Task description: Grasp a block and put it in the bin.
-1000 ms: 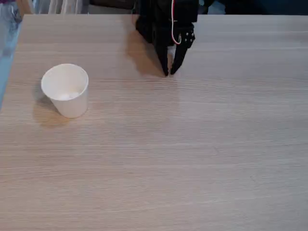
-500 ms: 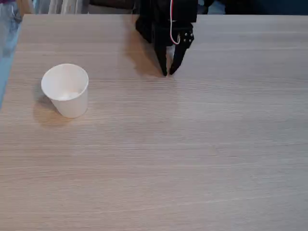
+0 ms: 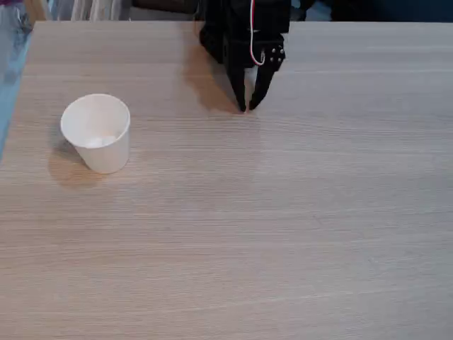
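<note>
The bin (image 3: 96, 132) is a white paper cup standing upright at the left of the table. A brighter white patch (image 3: 99, 140) lies on its floor, too faint to tell whether it is the block. No block lies on the bare tabletop. My black gripper (image 3: 246, 108) hangs at the back centre, far to the right of the cup, pointing down with its tips at the table surface. Its fingertips nearly meet, leaving only a narrow gap between the fingers, and I see nothing held at the tips.
The light wooden table (image 3: 283, 227) stretches wide in front of and to the right of the gripper. Its left edge runs close behind the cup, and its back edge lies just behind the arm's base (image 3: 241, 21).
The fingers have stayed nearly closed. The arm and the cup have stayed in place.
</note>
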